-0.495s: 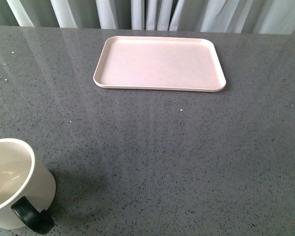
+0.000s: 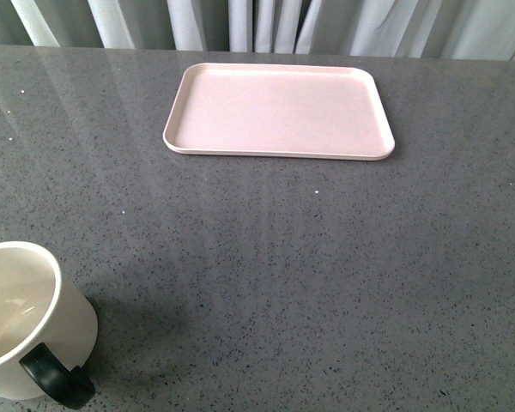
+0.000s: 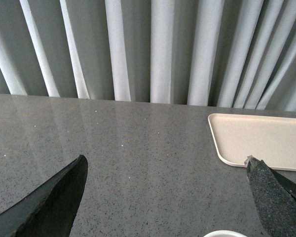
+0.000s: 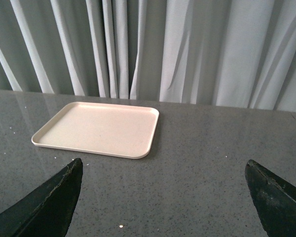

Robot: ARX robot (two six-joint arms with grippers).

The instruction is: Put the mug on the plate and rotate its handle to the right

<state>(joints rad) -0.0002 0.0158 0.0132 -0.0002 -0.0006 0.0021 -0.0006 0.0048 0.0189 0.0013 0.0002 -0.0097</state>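
mug [image 2: 21, 318]: upright on the bench [image 2: 283, 257], near-left corner, well apart from the bare plate [image 2: 279, 110].
handle [image 2: 56, 378]: points toward the robot.
handling: probably rigid, glossy, slippery, breakable; pinch the rim wall.
left tool [image 3: 165, 159]: spread wide, empty.
right tool [image 4: 163, 162]: spread wide, empty.
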